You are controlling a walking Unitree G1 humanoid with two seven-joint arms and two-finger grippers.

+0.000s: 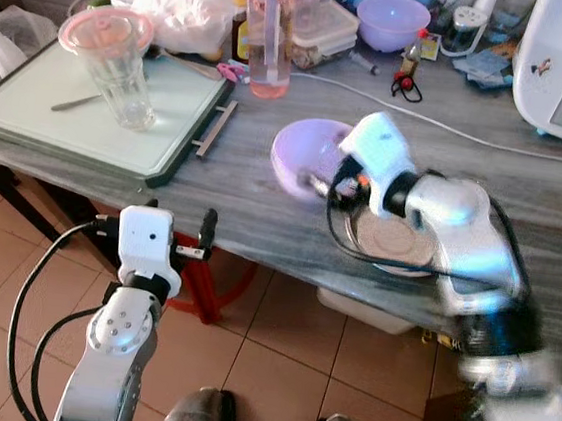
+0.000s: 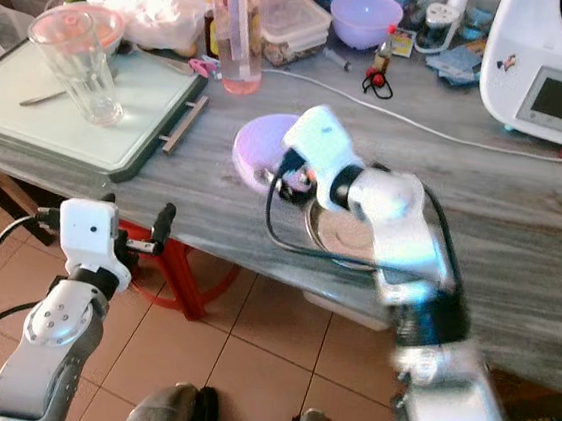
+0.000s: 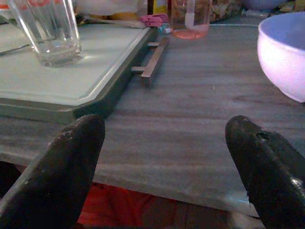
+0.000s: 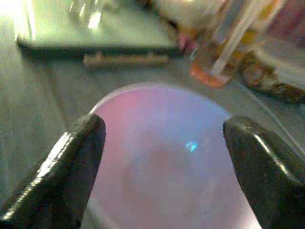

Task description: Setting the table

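Hovering over the lilac bowl (image 4: 162, 157), the right gripper (image 4: 162, 143) had its fingers apart, seemingly straddling the rim; left gripper (image 3: 164, 157), also spread, waited near the desk (image 1: 259, 223) edge.

Silver arms, white wrist housings, looping black cables (gripper fingers black, rounded).

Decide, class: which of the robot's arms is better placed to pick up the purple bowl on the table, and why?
Right. The right tool hangs open directly over the purple bowl, a finger either side. The left tool, also open, sits low at the table edge, with the bowl off to one side.
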